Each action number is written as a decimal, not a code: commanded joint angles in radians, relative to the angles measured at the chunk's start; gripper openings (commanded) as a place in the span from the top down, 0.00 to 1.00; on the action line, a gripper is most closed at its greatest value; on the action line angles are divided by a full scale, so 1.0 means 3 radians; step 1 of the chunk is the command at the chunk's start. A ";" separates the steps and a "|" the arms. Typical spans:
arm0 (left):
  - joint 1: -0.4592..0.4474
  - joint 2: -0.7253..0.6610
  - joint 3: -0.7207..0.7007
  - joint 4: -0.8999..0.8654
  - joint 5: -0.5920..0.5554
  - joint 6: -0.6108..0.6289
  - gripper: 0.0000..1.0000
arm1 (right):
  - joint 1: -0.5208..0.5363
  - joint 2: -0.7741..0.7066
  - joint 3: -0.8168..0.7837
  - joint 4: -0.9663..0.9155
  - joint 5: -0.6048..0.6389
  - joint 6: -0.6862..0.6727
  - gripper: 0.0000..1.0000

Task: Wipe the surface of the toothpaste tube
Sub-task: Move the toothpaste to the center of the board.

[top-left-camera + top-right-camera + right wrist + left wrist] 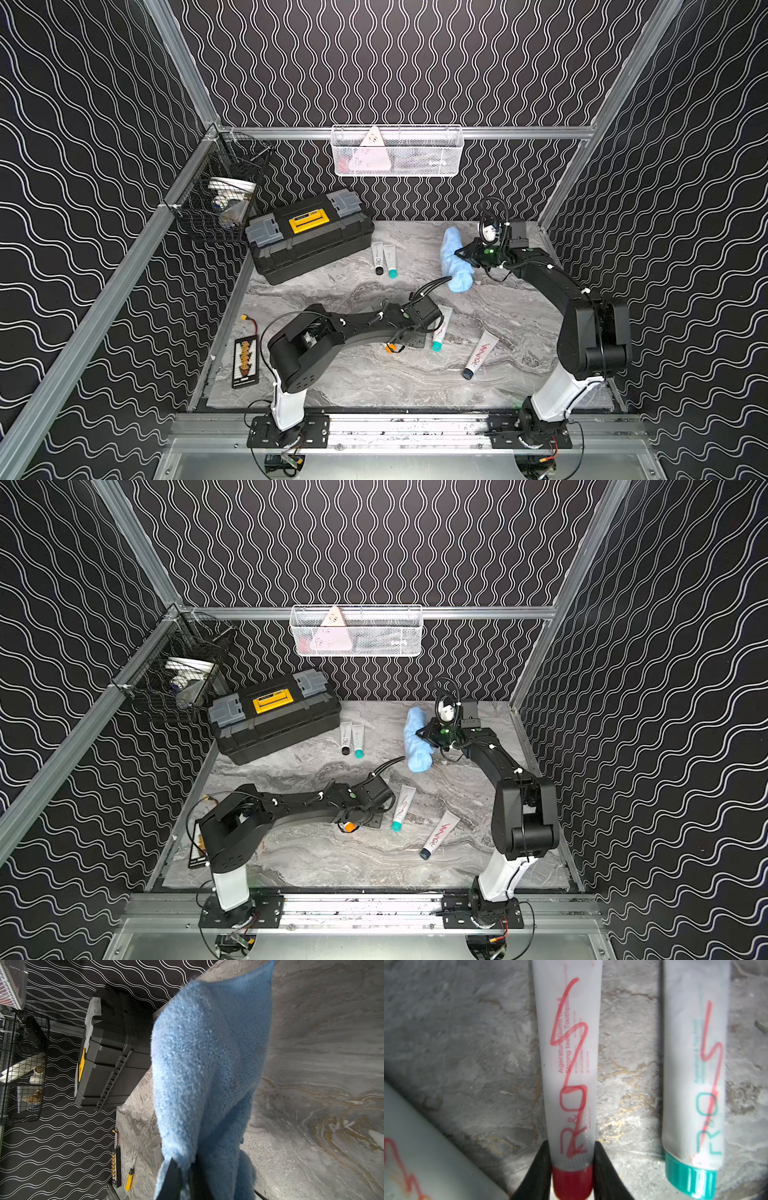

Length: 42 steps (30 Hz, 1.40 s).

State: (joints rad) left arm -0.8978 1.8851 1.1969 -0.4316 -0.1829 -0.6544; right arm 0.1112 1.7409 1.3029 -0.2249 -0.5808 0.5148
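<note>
top views: red-capped toothpaste tube (390, 348) lies on the surface (365, 386) under the left wrist, hidden by it; right hand (460, 252) grasps a blue cloth (459, 278) toward the back | left wrist: left hand (572, 1145) is clenched on that tube at its cap end; teal-capped tube (693, 1084) lies beside it, apart | right wrist: cloth is pinched in the right hand

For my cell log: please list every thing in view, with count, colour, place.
tubes: six, whitish; black-capped tube, back teal-capped tube beside toolbox; middle teal-capped tube, dark-capped tube centre; orange-capped tube under left arm; red-capped tube in left gripper
cloth: one, blue, in right gripper
toolbox: one, black-yellow, back left
white basket: one, back wall
black basket: one, left wall
connector board: one, black, front left
left gripper: one, black, shut on red-capped tube
right gripper: one, black, shut on cloth
</note>
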 commanded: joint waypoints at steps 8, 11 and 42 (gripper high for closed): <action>0.0308 0.0041 -0.0011 0.0592 0.0305 0.1103 0.73 | 0.0003 0.0007 0.0068 -0.0063 0.0082 -0.0031 1.00; 0.0411 0.0094 0.0009 0.0708 0.0424 0.1257 0.73 | 0.0002 0.0008 0.0066 -0.0105 0.0110 -0.0058 1.00; 0.0712 0.0178 -0.0284 0.1377 0.0844 0.1852 0.61 | 0.0038 0.0037 -0.0039 -0.0181 0.0195 -0.0118 1.00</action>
State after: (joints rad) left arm -0.6865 1.9541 1.1267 -0.0059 0.0662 -0.1242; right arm 0.1204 1.7500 1.2907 -0.2668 -0.5323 0.4847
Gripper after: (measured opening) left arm 0.395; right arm 0.073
